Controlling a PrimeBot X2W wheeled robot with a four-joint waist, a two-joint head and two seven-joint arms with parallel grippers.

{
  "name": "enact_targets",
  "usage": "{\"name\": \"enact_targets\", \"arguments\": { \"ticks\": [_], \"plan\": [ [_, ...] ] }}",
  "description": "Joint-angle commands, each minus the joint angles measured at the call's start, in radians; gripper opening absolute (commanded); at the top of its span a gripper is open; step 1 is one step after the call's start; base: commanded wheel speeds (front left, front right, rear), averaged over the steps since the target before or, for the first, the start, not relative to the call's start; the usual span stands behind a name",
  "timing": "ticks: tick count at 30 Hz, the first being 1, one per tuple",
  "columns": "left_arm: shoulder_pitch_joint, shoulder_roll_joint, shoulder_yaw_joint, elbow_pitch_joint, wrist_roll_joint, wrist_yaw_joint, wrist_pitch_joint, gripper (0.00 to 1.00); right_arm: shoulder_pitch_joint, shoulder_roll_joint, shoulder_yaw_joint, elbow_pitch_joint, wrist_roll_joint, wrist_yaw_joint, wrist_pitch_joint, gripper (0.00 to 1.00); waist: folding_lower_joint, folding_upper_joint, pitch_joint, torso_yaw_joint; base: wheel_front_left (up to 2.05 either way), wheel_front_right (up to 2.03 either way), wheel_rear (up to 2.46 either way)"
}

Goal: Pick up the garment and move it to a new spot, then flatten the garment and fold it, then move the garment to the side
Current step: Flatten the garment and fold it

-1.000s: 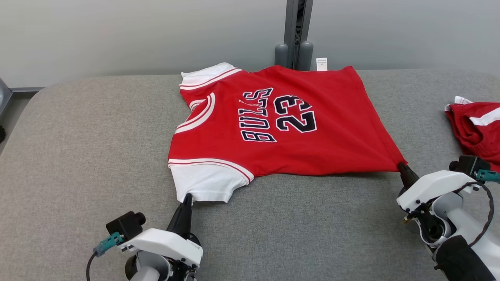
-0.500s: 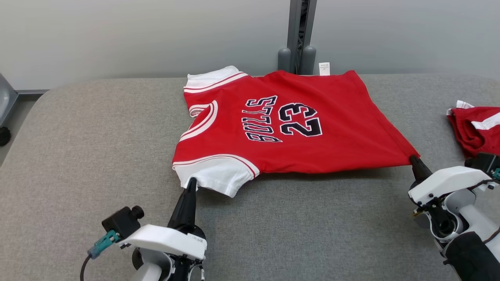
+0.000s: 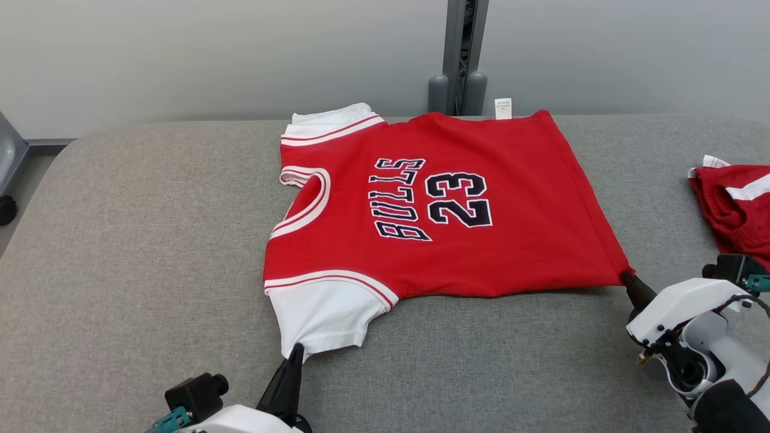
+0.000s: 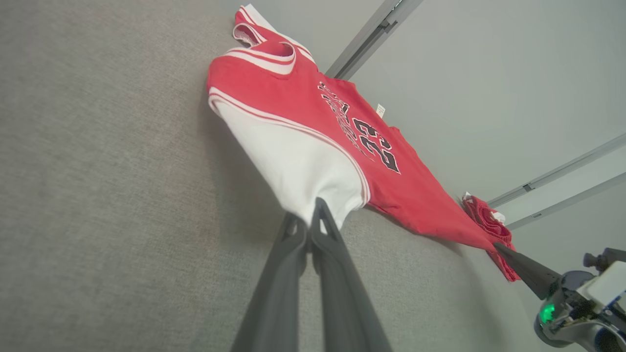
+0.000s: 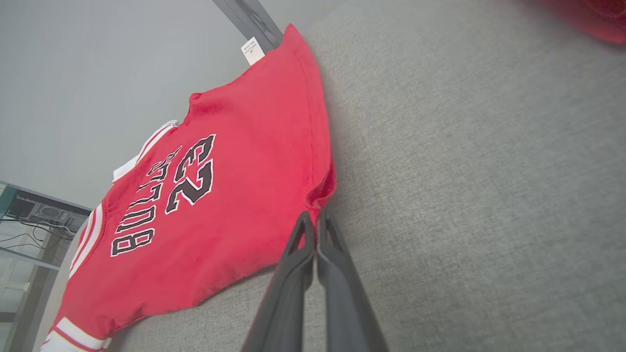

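Red jersey [image 3: 511,252] in both end effectors [image 3: 296,352] [image 3: 626,278]

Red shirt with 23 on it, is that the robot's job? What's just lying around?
In the job:
red and white jersey printed BULLS 23
left tool, shut on its white sleeve
right tool, shut on its red hem corner

Just lying about:
crumpled red and white garment at the right
grey metal post behind
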Motion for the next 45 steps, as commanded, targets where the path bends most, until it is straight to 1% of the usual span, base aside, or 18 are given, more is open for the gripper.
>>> {"name": "enact_targets", "arguments": {
  "ticks": [1,3,7,11,15,18,21,27,31,37,45],
  "plan": [
    [0.018,0.012,0.004,-0.015,0.001,0.007,0.001,0.00,0.015,-0.016,0.002,-0.007,-0.001,0.001,0.002,0.00,0.0000,-0.0001,0.001,0.000,0.00,0.00,0.00],
    [0.033,0.012,0.011,-0.039,-0.005,0.008,-0.008,0.00,0.021,-0.024,0.002,-0.019,0.002,0.001,-0.005,0.00,0.0000,-0.0001,0.002,0.000,0.00,0.00,0.00],
    [0.049,0.008,0.033,-0.099,-0.014,-0.021,-0.031,0.00,0.026,-0.042,-0.015,-0.044,0.018,0.001,-0.025,0.00,0.0000,-0.0001,0.008,0.001,0.00,0.00,0.00],
    [0.044,0.003,0.059,-0.166,0.007,-0.065,-0.052,0.00,0.026,-0.056,-0.027,-0.096,0.033,0.001,-0.040,0.00,0.0000,-0.0001,0.015,0.002,0.00,0.00,0.00],
    [0.054,-0.011,0.108,-0.220,0.047,-0.094,-0.063,0.00,0.025,-0.070,-0.048,-0.156,0.060,0.001,-0.051,0.00,0.0000,-0.0001,0.017,0.001,0.00,0.00,0.00],
    [0.067,-0.017,0.120,-0.226,0.067,-0.101,-0.064,0.00,0.040,-0.074,-0.047,-0.166,0.068,0.001,-0.031,0.00,0.0000,-0.0001,0.013,0.001,0.00,0.00,0.00],
    [0.082,0.006,0.095,-0.208,0.116,-0.089,-0.063,0.00,0.051,-0.074,-0.037,-0.157,0.068,0.001,-0.004,0.00,0.0000,-0.0001,0.008,0.002,0.00,0.00,0.00],
    [0.119,0.052,0.057,-0.159,0.223,-0.022,-0.061,0.00,0.081,-0.068,-0.025,-0.136,0.068,0.001,0.049,0.00,0.0000,-0.0001,-0.003,0.002,0.00,0.00,0.00],
    [0.143,0.069,0.043,-0.141,0.267,0.007,-0.062,0.00,0.092,-0.069,-0.032,-0.116,0.073,0.001,0.072,0.00,0.0000,-0.0001,-0.008,0.000,0.00,0.00,0.00],
    [0.175,0.064,0.030,-0.134,0.259,0.013,-0.052,0.00,0.112,-0.074,-0.029,-0.112,0.062,0.001,0.103,0.00,0.0000,-0.0001,-0.012,0.000,0.00,0.00,0.00],
    [0.218,0.078,-0.003,-0.139,0.260,0.001,-0.024,0.00,0.159,-0.083,-0.023,-0.154,0.036,0.001,0.154,0.00,0.0000,-0.0001,-0.005,-0.004,0.00,0.00,0.00]
  ]
}}
